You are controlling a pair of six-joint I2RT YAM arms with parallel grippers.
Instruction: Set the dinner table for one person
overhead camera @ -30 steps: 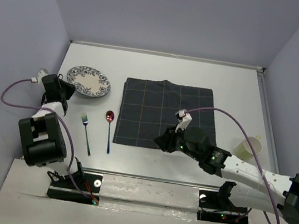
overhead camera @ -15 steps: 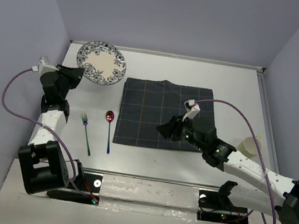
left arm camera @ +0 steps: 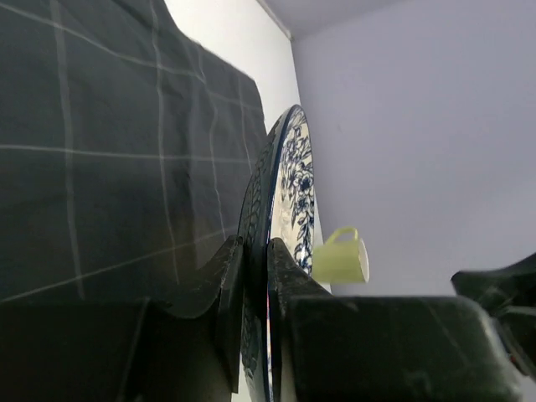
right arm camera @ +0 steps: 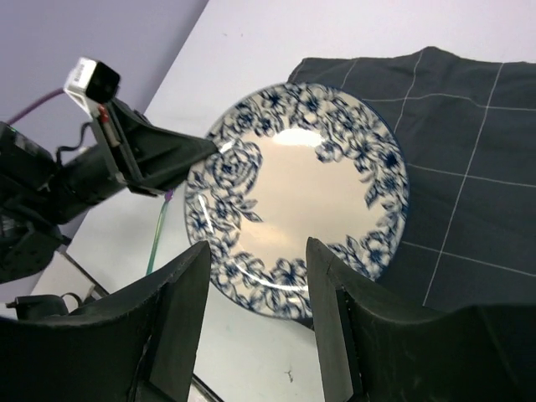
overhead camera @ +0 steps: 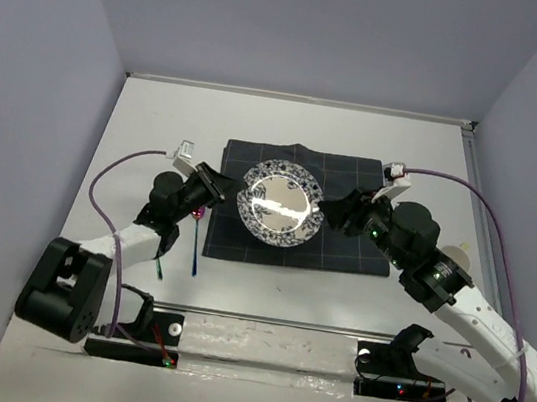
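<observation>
Top external view: caught the left gripper [overhead camera: 218,185] clamped shut on the left rim of the plate [overhead camera: 281,206]. Showed that plate tilted and lifted clear of the cloth, above the middle of the placemat [overhead camera: 348,178]. Pictured the right gripper [overhead camera: 329,211] at the opposite rim, jaws standing apart with nothing clasped. Could not be told whether touching the plate.

Seen from the left wrist: pinched the rim edge-on between two dark fingers [left arm camera: 222,285], with the blue floral border on the far face. Took in a pale yellow-green cup [left arm camera: 339,255] beyond the plate, against the grey wall.

Seen from the right wrist: looked straight onto the plate's cream centre and flowered band, framed by both spread fingers. Took in the left gripper at the plate's far edge.

Showed the placemat as a dark plaid square with pale grid lines, slightly rumpled along its far side. Placed the white table [overhead camera: 160,114] under everything, reaching from the arms' bases out to the grey walls, with a metal rail [overhead camera: 473,186] along its right edge. Put the cup on the table right of the placemat, partly behind the right arm. Left of the placemat, showed a red-bowled spoon [overhead camera: 196,253] and a fork [overhead camera: 158,269], both partly hidden by the left arm.
</observation>
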